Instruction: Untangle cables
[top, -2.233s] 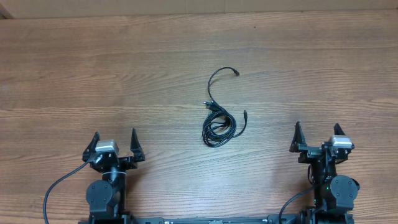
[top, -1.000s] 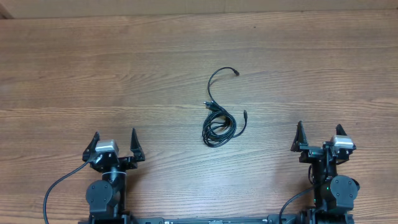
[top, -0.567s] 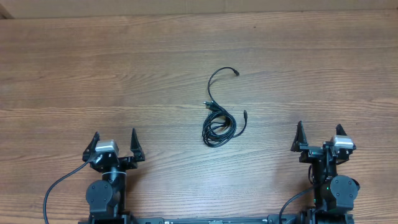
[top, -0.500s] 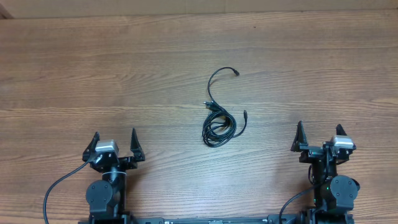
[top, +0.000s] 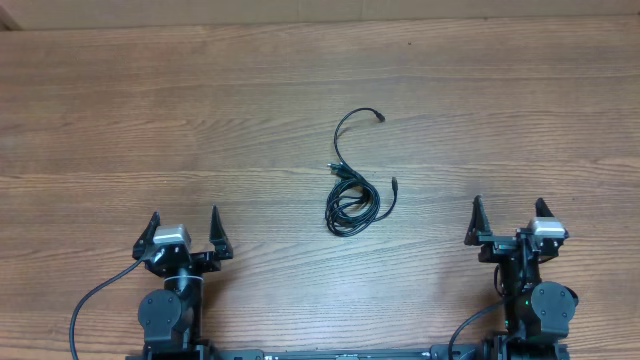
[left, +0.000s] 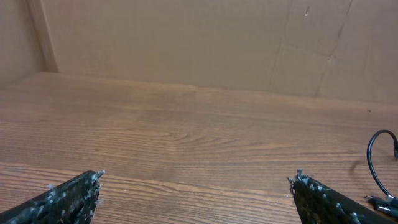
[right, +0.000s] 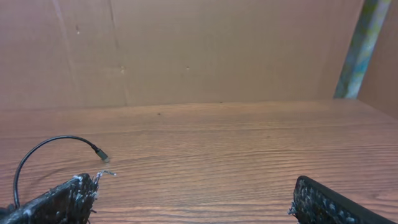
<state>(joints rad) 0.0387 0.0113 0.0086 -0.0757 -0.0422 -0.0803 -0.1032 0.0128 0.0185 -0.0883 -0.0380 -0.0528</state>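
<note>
The cables (top: 350, 205) lie as a small black knotted bundle near the middle of the wooden table, with one strand arcing up to a plug (top: 379, 117) and another short end to the right. One curved strand shows in the left wrist view (left: 372, 155) and in the right wrist view (right: 37, 149). My left gripper (top: 185, 232) is open and empty at the front left. My right gripper (top: 508, 222) is open and empty at the front right. Both are well apart from the bundle.
A brown cardboard wall (left: 186, 37) stands along the table's far edge. Thick black robot cables (top: 95, 300) run by the left arm base and by the right arm base (top: 470, 325).
The right gripper has shifted very slightly to the left. The cables and the left arm have not moved.
</note>
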